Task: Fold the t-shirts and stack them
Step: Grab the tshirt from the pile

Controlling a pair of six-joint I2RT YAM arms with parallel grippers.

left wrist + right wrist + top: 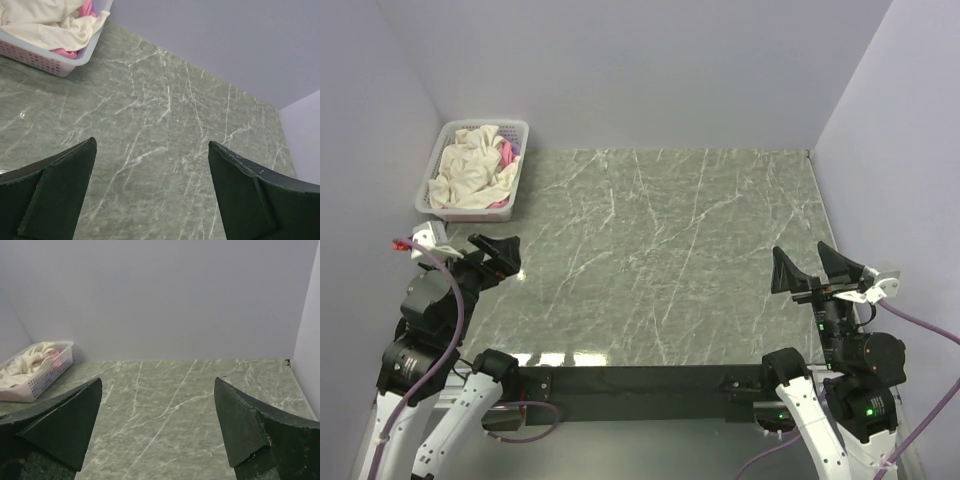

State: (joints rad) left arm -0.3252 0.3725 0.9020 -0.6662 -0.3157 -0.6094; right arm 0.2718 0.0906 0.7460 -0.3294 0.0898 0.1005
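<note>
A crumpled cream-white t-shirt (470,172) fills the white lattice basket (430,190) at the far left corner, with a pink t-shirt (506,152) bunched under and beside it. Both also show in the left wrist view: the cream shirt (45,22) and the pink shirt (64,52). They show small in the right wrist view, cream shirt (25,362). My left gripper (498,250) is open and empty, near the table's left edge, in front of the basket. My right gripper (815,268) is open and empty at the near right.
The green marble table (660,260) runs between pale walls on the left, back and right. The basket (55,62) stands against the left wall. A dark rail (640,380) spans the near edge between the arm bases.
</note>
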